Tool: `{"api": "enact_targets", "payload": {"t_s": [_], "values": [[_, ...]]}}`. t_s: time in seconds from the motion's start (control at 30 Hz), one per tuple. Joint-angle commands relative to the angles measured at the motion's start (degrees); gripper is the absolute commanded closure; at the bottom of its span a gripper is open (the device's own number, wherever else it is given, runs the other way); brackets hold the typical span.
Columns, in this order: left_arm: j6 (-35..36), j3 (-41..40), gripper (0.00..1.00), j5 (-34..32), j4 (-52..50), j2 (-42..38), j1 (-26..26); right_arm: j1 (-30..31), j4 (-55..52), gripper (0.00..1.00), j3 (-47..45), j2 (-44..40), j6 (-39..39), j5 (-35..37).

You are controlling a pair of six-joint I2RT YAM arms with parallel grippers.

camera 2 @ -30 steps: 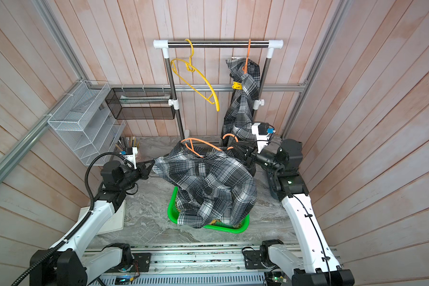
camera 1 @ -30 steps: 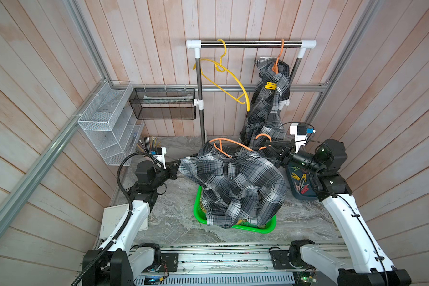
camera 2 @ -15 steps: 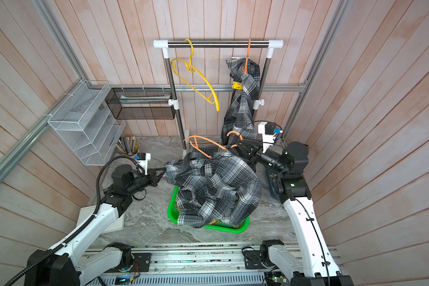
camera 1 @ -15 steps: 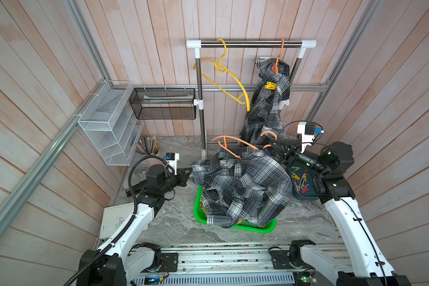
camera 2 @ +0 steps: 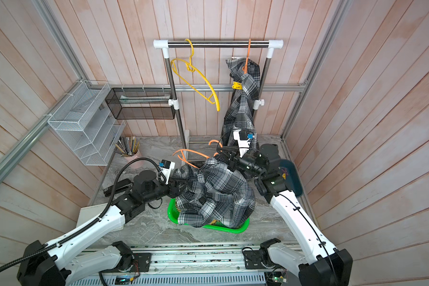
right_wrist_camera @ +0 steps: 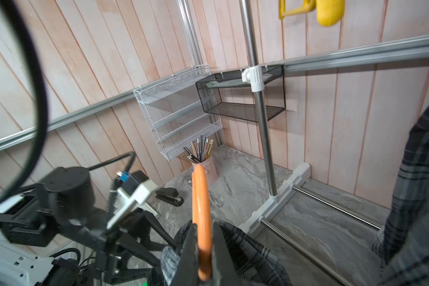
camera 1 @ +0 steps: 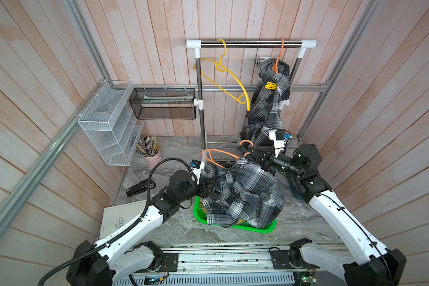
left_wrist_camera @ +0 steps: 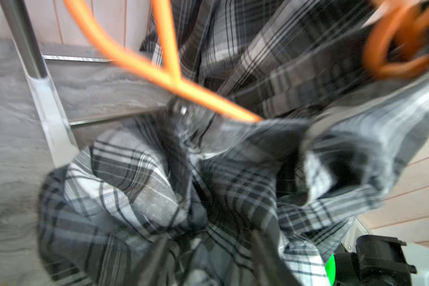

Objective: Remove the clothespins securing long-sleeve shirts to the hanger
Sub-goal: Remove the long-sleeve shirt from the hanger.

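A grey plaid long-sleeve shirt sags bunched over the green basket, still draped on an orange hanger. My right gripper is shut on that hanger's orange bar. At the shirt's left edge my left gripper has its fingers spread, with loose fabric lying between them. A second grey plaid shirt hangs from the rail on another orange hanger, pinned by a yellow clothespin.
A bare yellow hanger hangs on the rack rail. At the back left are a white wire shelf, a black mesh basket, a pink pencil cup and a stapler. A book lies front left. A dark tray sits behind the right arm.
Both arms have come inward, so the stretched shirt has slumped onto the basket. The left gripper has opened and let go of the shirt's edge. The right still holds the hanger.
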Motion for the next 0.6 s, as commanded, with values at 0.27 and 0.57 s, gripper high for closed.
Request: {"api": "enact_targets", "payload": {"t_s": [0.27, 0.57], "values": [[-1.07, 10.43, 0.18, -5.84, 1.90, -5.89, 3.34, 1.65, 2.01, 1.00, -0.70, -0.63, -2.27, 6.45], [-15.42, 19.48, 0.20, 4.32, 8.47, 8.18, 3.89, 7.03, 5.95, 1.00, -0.63, -0.60, -4.91, 11.61]]}}
